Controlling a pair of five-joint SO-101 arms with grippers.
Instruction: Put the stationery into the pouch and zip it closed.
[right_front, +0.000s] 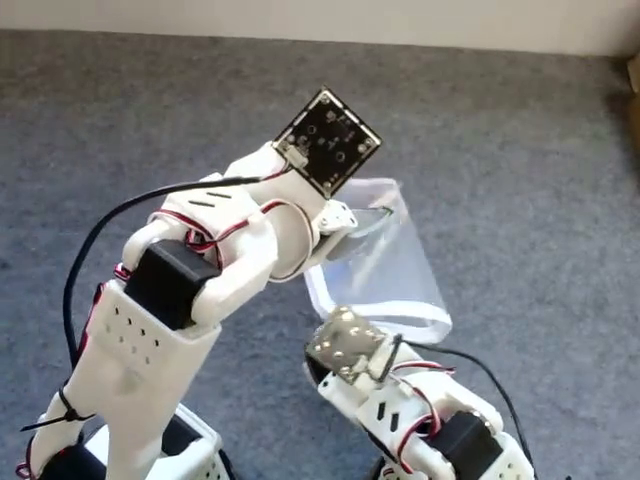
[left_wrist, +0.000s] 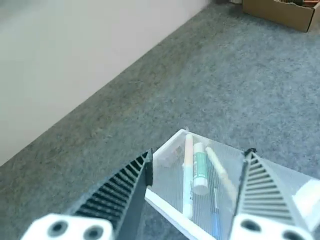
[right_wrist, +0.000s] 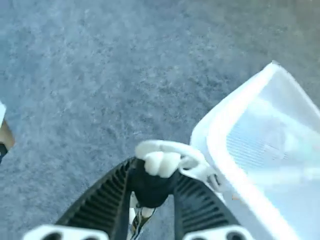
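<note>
- High view: note translucent pouch (right_front: 392, 262) lying askew on grey carpet (right_front: 520, 150), between the two arms, with a white band along its near edge.
- Find left arm (right_front: 200, 270) bent over the pouch from the left. Its camera board (right_front: 330, 140) and wrist cover the pouch's far-left edge.
- Find right arm (right_front: 420, 410) low down, wrist against the pouch's near corner and hiding it. Black cables (right_front: 100, 240) loop beside both arms.
- Left wrist view: see left gripper (left_wrist: 199, 154) with jaws spread wide, one on each side of the pouch's end. Cannot tell whether either jaw touches the plastic.
- Through the clear wall, count a white pen (left_wrist: 188, 175), a green-and-white stick (left_wrist: 200, 167), a pale pen (left_wrist: 220, 172) and a blue pen (left_wrist: 216, 215). All inside the pouch, side by side lengthwise.
- Beyond: carpet up to a white wall (left_wrist: 65, 60). Cardboard box (left_wrist: 280, 12) far off on the carpet, well apart from the pouch.
- Right wrist view: see right gripper (right_wrist: 152, 172) pressed together on the white zip pull (right_wrist: 160, 160), a looped cord at the pouch's corner. Dark part between the jaws, too hidden to identify.
- Pouch just beside the jaws, white rim curving away. Cannot tell its contents apart here.
</note>
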